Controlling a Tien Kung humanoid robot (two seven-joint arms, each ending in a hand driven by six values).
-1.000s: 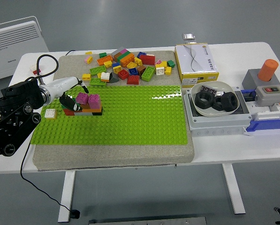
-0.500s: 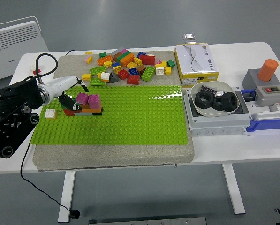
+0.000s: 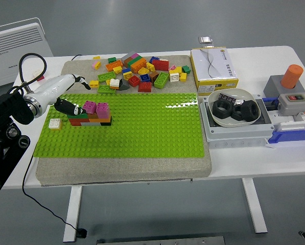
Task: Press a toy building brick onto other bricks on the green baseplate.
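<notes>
Reaching in from nine o'clock, the left arm (image 3: 9, 109) lies low over the tabletop (image 3: 254, 158), with its white forearm pointing toward three o'clock. The left hand (image 3: 65, 106) is at the nine o'clock end of the green baseplate (image 3: 142, 130). Its dark fingers (image 3: 76, 109) stretch out flat and loose, holding nothing. The fingertips are just beside the little brick stack (image 3: 91, 116), and I cannot tell if they touch it.

The stack sits on the baseplate toward nine o'clock. It has two pink bricks (image 3: 96, 107) on top, orange and black bricks under them, and a red one at the side. A small white brick (image 3: 54, 123) sits alone on the baseplate, at about eight o'clock from the stack.

A pile of loose bricks (image 3: 137, 74) lies past the baseplate at twelve o'clock. A yellow box (image 3: 213, 69) and a bowl (image 3: 234, 106) with black rings are at three o'clock.

Compared with a second ago, the arm has pulled back toward nine o'clock and lifted a bit. The hand was right on the stack's end then, and now it sits a little away and higher. The stack has not moved.
</notes>
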